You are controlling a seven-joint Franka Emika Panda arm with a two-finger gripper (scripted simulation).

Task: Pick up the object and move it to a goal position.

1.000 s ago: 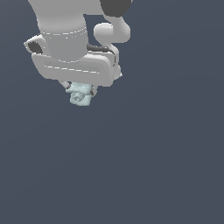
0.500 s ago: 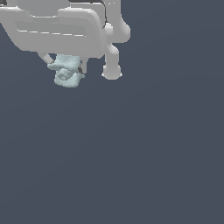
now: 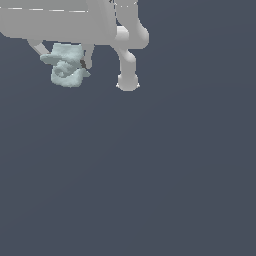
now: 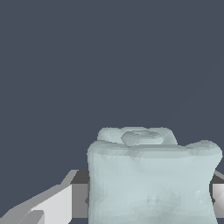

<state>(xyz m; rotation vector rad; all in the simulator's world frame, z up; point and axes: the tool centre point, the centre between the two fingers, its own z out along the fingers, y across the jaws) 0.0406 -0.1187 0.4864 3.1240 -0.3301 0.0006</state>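
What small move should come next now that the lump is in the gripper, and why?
Probably keep the grip shut and carry on toward the goal, without opening. The object hangs between the fingers of the gripper in the exterior view. In the wrist view it fills the space between the fingers. No goal marker shows in either view, so I cannot say which way.

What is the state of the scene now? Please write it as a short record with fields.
object: pale mint-blue bumpy lump
object position: hanging below the white pincer, near the upper part of the exterior view's left
pincer state: shut on the lump, fingers at both its sides
contact with ground: none visible; only flat dark background under the lump
goal marker: not visible in either view
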